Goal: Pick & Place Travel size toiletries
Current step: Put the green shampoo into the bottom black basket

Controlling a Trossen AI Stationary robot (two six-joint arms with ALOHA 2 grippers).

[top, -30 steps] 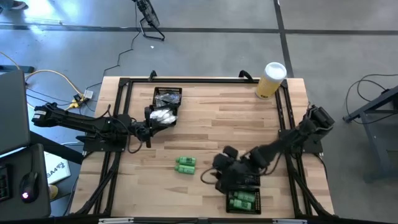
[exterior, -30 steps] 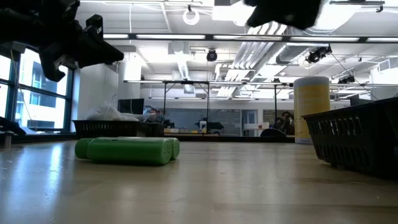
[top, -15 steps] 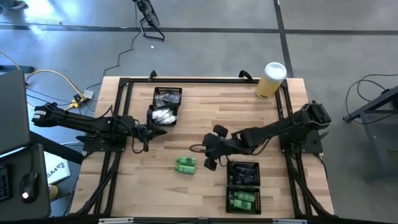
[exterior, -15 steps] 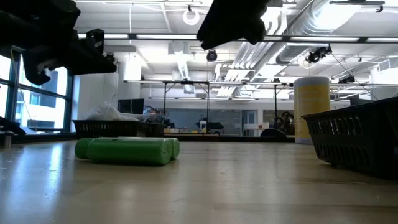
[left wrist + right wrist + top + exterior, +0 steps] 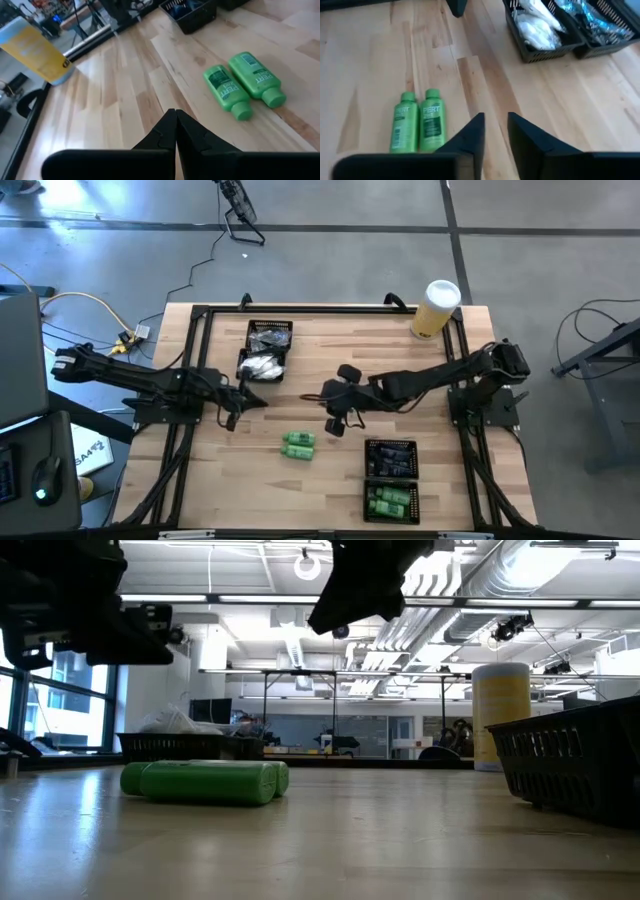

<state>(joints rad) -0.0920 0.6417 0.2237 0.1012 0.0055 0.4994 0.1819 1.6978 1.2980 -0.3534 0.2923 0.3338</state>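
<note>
Now two green bottles (image 5: 299, 445) lie side by side, touching, on the bare wooden surface (image 5: 340, 350), between the two arms. They look like stiff, smooth plastic, light and apt to roll, so my judgement is that a grip across the middle of one body, square to its length, would hold better than one at the narrow cap. The right end effector (image 5: 334, 420) hangs above the surface just beside the pair, its fingers (image 5: 470, 132) slightly parted with nothing between them. The left end effector (image 5: 248, 402) hovers near the mesh tray with white packets (image 5: 264, 366), its fingers pressed together and empty. Counted: two green bottles on the surface; more green bottles sit in one black tray (image 5: 391, 502), too crowded to count; four trays in all, two near each arm; one yellow cylinder (image 5: 436, 309) at a corner.
</note>
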